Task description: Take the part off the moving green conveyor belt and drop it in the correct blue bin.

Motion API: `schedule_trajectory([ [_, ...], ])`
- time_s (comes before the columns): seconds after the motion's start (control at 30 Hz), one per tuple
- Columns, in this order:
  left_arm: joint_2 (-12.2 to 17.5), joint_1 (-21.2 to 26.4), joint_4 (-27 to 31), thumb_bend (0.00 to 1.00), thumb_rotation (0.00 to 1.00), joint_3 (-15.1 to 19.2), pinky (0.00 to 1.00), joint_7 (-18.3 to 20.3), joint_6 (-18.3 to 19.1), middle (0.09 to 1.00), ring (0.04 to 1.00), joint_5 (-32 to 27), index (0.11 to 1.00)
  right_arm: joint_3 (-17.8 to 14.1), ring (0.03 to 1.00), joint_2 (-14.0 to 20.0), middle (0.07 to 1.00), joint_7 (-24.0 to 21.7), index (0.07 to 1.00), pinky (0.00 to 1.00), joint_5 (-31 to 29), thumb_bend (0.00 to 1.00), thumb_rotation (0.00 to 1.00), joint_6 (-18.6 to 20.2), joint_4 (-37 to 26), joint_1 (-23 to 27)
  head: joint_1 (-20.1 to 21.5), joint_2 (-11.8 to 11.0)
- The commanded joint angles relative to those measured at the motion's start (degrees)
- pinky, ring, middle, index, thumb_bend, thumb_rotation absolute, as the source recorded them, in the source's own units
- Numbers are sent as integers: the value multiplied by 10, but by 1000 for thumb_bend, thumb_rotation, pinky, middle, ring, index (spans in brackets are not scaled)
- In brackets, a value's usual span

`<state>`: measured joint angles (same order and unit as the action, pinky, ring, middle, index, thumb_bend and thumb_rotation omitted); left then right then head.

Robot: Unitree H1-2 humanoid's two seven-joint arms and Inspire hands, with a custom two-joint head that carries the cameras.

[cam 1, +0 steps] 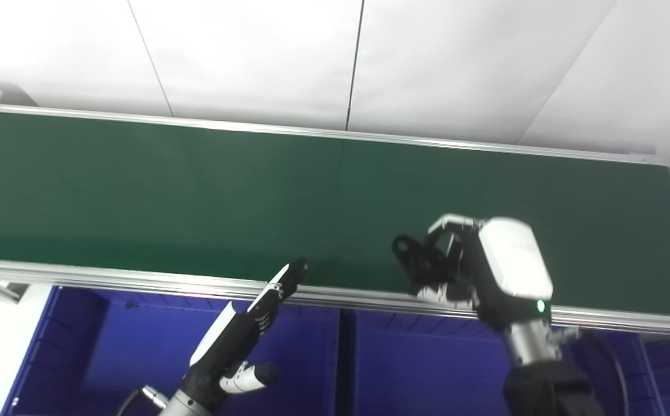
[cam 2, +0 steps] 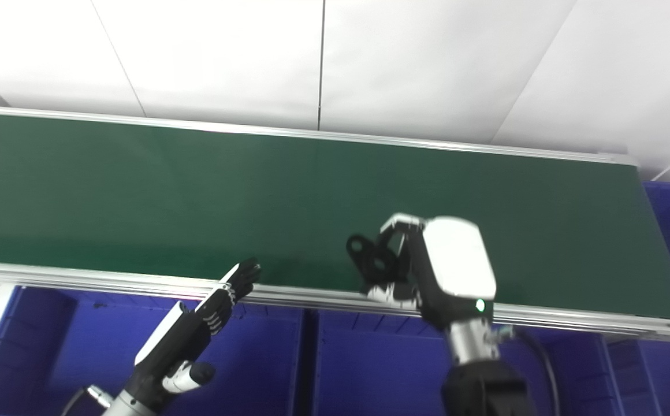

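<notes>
part sits clamped in our right hand above the belt's near edge, blue bins just below, left hand spread empty.

Bright, even light fills both head views. The white wall is washed out, nearly overexposed. The green conveyor belt looks dark and matte, without glare. Both pictures are slightly soft and grainy, the blue bins deeply saturated.

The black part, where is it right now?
The black part is in the right hand, over the near edge of the green conveyor belt, right of centre, above the blue bins.
</notes>
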<state>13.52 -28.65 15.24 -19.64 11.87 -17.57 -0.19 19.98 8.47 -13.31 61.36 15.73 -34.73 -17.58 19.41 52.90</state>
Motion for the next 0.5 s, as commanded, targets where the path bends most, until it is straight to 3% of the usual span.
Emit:
schedule_trajectory([
  [0.0,12,3,25,857,855,6,1000,13,4,977,990,-17,1000,6,216,-10,314,26,487,150,17,509,135,-22,-17,-26,5,2],
  [0.3,20,8,42,872,843,23,991,31,26,982,993,-40,1000,39,179,-18,279,67,487,116,84,510,137,-38,39,-95,20,15],
  [0.47,17,11,38,872,845,28,981,34,20,971,984,-36,1000,39,185,-17,288,34,487,122,102,509,139,-21,58,-92,15,15],
])
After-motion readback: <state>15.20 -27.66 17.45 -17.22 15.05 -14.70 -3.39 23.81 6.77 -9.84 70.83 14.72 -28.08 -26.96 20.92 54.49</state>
